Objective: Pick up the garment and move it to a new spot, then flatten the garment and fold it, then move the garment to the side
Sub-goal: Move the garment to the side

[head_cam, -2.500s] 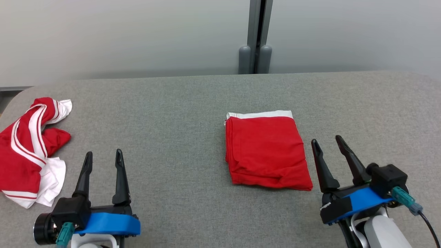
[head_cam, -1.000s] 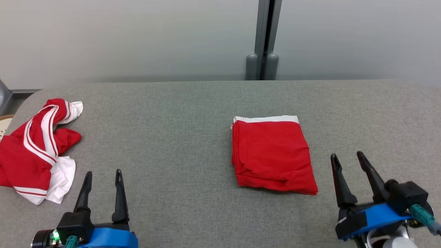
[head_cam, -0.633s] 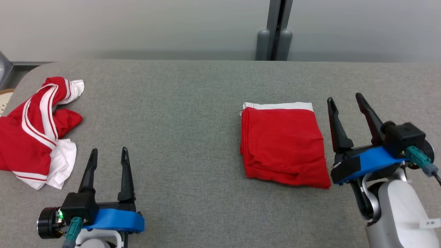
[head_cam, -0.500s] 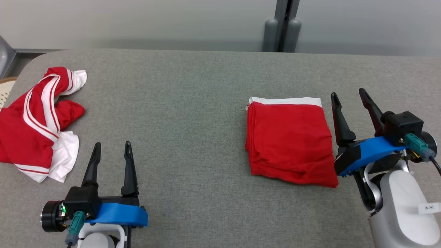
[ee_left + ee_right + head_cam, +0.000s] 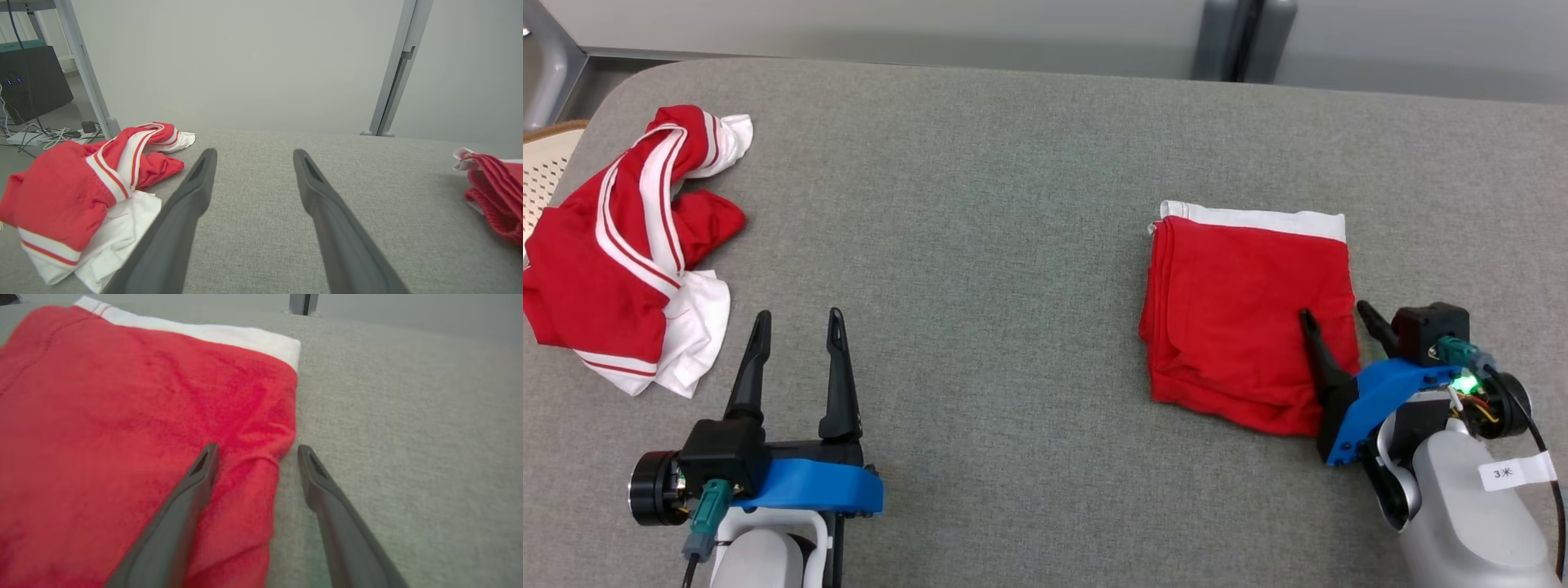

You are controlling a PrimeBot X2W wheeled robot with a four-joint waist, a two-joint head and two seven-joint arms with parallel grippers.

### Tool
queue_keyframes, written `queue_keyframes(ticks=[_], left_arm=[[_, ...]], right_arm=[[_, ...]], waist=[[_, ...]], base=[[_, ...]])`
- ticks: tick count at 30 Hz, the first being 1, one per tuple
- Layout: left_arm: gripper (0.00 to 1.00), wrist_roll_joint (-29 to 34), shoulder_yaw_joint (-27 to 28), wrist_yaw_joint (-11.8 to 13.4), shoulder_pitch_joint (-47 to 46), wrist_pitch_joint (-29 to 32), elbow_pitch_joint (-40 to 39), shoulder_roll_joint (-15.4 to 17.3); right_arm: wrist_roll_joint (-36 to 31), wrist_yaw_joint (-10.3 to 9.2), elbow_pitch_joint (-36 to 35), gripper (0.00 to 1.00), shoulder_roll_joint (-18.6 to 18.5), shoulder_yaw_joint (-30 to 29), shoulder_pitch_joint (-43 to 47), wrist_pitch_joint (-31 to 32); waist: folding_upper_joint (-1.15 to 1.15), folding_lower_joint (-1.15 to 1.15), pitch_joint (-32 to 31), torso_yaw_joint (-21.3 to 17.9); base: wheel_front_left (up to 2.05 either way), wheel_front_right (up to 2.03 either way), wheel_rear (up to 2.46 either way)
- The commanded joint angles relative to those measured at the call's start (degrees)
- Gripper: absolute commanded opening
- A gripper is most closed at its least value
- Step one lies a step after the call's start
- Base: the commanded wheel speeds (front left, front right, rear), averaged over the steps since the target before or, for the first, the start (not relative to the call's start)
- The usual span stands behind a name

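A folded red garment (image 5: 1241,310) with a white band along its far edge lies right of centre on the grey table (image 5: 980,212). My right gripper (image 5: 1334,312) is open and straddles the garment's right edge. In the right wrist view its left finger hangs over the red cloth (image 5: 122,416) and its right finger over bare table, the right gripper (image 5: 257,448) holding nothing. A second, crumpled red-and-white garment (image 5: 621,245) lies at the far left. My left gripper (image 5: 799,314) stands open and empty near it, the left gripper (image 5: 255,153) pointing past the crumpled garment (image 5: 81,183).
A grey post (image 5: 1241,41) stands behind the table's far edge. A wicker surface (image 5: 547,163) shows beyond the table's left edge. The left wrist view has a metal frame leg (image 5: 88,73), a dark box (image 5: 32,81) and floor cables (image 5: 49,136) past the table.
The head camera has tilted down and shifted. My right gripper has come in low against the folded garment's right edge, now straddling it. The left gripper stays open in place.
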Motion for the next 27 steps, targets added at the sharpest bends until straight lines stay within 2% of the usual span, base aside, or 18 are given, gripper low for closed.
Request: queue_keyframes(ticks=[1, 7, 8, 9, 10, 18, 27], left_arm=[[1.00, -0.3, 0.1, 0.2, -0.9, -0.3, -0.1, -0.1], [1.00, -0.3, -0.1, 0.3, -1.1, -0.3, 0.1, -0.2], [1.00, -0.3, 0.0, 0.3, -1.1, -0.3, 0.1, -0.3], [1.00, -0.3, 0.1, 0.4, -1.1, -0.3, 0.0, -0.3], [1.00, -0.4, 0.1, 0.4, -1.0, -0.3, -0.1, -0.3], [1.00, 0.1, 0.1, 0.0, -1.3, -0.3, -1.1, -0.4], [1.00, 1.1, 0.9, -0.5, -4.3, -0.3, -2.8, 0.7]], right_arm=[[0.2, 0.01, 1.5, 1.00, -0.4, 0.1, -1.1, -0.2], [1.7, 0.02, 8.0, 1.00, 1.0, 2.1, -2.0, -1.2], [2.4, 0.02, 8.4, 0.67, 1.5, 2.5, -2.3, -1.7], [2.9, 0.02, 8.9, 0.26, 1.6, 3.1, -2.6, -2.2], [3.2, 0.02, 9.3, 0.00, 1.6, 3.6, -2.8, -2.6], [4.8, -0.02, 9.3, 0.00, -1.7, 6.2, -6.3, -6.5], [6.8, 0.00, 7.2, 0.00, -7.5, 8.5, -10.5, -8.2]], waist=[[0.00, -0.01, 0.1, 0.0], [0.00, -0.01, 0.2, -0.2], [0.00, -0.01, 0.2, -0.3], [0.00, -0.01, 0.2, -0.4], [0.00, -0.01, 0.2, -0.6], [0.00, -0.01, 1.7, -4.0], [0.00, -0.01, 5.9, -12.6]], base=[[0.00, 0.00, 0.00], [0.00, 0.00, 0.00], [0.00, 0.00, 0.00], [0.00, 0.00, 0.00], [0.00, 0.00, 0.00], [0.00, 0.00, 0.00], [0.00, 0.00, 0.00]])
